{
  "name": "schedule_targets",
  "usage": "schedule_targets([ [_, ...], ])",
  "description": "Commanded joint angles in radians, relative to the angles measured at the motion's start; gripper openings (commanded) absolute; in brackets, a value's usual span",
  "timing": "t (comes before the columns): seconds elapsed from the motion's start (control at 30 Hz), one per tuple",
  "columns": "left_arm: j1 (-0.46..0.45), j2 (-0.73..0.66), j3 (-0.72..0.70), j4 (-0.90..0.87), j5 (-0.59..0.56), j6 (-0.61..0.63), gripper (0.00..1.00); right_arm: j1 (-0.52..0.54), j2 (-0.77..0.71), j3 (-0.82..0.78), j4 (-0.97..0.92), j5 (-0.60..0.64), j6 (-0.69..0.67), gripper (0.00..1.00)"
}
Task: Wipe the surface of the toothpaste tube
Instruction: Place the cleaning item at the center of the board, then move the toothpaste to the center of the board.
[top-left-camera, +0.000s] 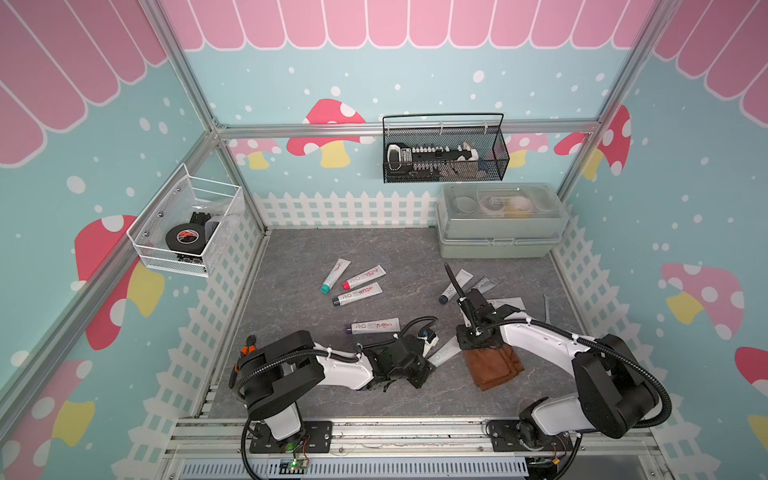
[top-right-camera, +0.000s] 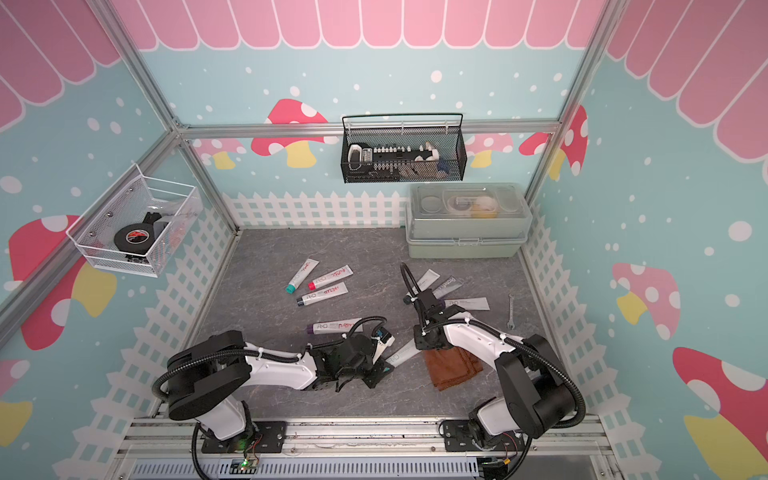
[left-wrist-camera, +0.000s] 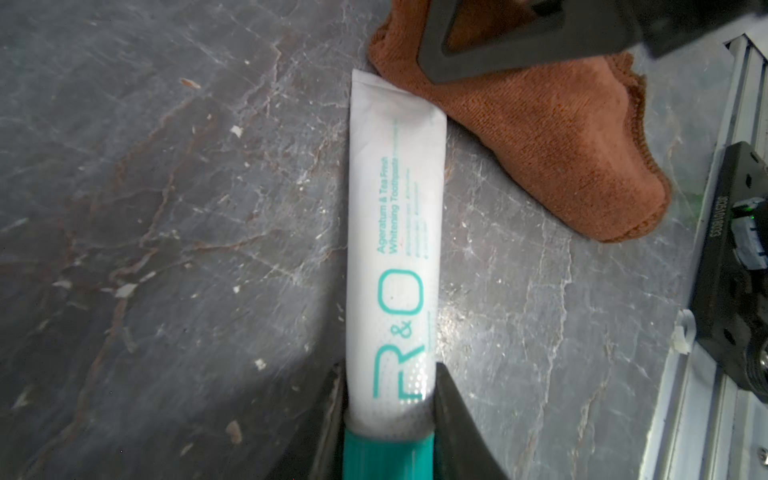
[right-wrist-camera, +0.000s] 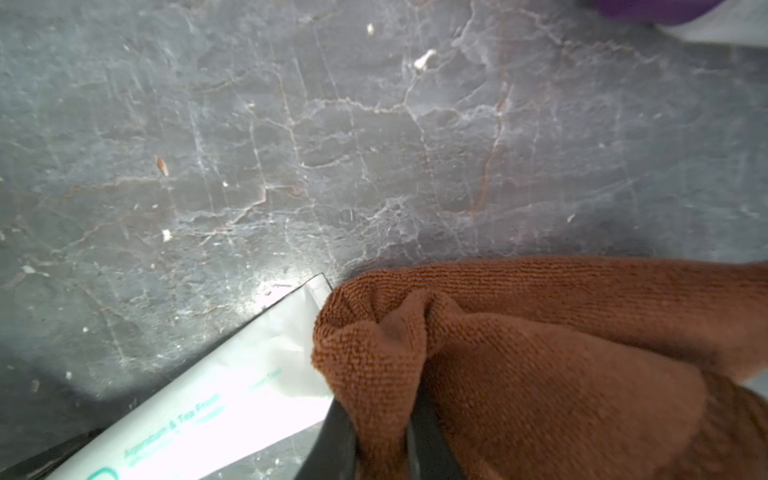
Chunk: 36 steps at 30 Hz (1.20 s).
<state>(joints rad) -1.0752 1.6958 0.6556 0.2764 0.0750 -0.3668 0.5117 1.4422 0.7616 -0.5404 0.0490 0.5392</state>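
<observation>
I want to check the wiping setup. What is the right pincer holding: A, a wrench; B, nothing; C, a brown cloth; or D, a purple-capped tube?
C: the right wrist view shows the right pincer pinched on a fold of the brown cloth, which lies against the crimped end of the toothpaste tube.

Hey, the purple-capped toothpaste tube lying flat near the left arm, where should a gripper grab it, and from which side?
Likely from straight above, jaws across the width at the rounded shoulder just behind the purple cap. The purple-capped toothpaste tube lies flat on the table; its thin crimped end sits close to the left arm's cable.
</observation>
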Motion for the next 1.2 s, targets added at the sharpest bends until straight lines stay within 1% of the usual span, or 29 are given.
schedule_targets([
  [0.0,0.020,0.002,-0.019,-0.055,-0.040,-0.017,0.28,0.001,0.009,-0.024,-0.036,-0.085,-0.020,0.14],
  [0.1,0.020,0.004,-0.017,-0.055,-0.043,-0.020,0.28,0.007,-0.019,-0.025,-0.026,-0.144,-0.021,0.14],
  [0.13,0.021,0.002,-0.017,-0.057,-0.047,-0.021,0.28,0.007,-0.033,-0.024,-0.030,-0.142,-0.020,0.15],
  [0.23,0.041,-0.010,-0.003,-0.092,-0.086,-0.026,0.28,0.004,-0.063,-0.012,-0.070,-0.054,-0.016,0.15],
  [0.3,0.067,-0.026,0.011,-0.125,-0.106,-0.026,0.28,-0.006,-0.059,-0.008,-0.084,0.005,-0.011,0.17],
  [0.37,0.099,-0.046,0.022,-0.150,-0.110,-0.028,0.28,-0.020,-0.041,-0.004,-0.089,0.016,-0.007,0.23],
  [0.43,0.128,-0.066,0.039,-0.184,-0.121,-0.028,0.28,-0.025,-0.018,-0.003,-0.075,-0.013,-0.008,0.34],
  [0.53,0.160,-0.073,0.081,-0.235,-0.130,-0.021,0.29,-0.025,-0.001,-0.004,-0.055,-0.035,-0.008,0.48],
  [0.63,0.182,-0.049,0.137,-0.276,-0.128,-0.009,0.29,-0.025,-0.014,-0.008,-0.051,-0.036,-0.008,0.60],
  [0.73,0.197,0.004,0.205,-0.295,-0.119,0.010,0.29,-0.024,-0.061,-0.012,-0.061,-0.019,-0.010,0.66],
  [0.87,0.228,0.099,0.302,-0.330,-0.117,0.029,0.29,-0.024,-0.140,-0.019,-0.083,-0.011,-0.015,0.68],
  [1.03,0.288,0.220,0.481,-0.468,-0.168,0.032,0.29,-0.024,-0.227,-0.036,-0.097,0.000,-0.018,0.68],
  [1.17,0.321,0.271,0.571,-0.501,-0.147,0.046,0.29,-0.025,-0.237,-0.038,-0.095,0.001,-0.018,0.68],
])
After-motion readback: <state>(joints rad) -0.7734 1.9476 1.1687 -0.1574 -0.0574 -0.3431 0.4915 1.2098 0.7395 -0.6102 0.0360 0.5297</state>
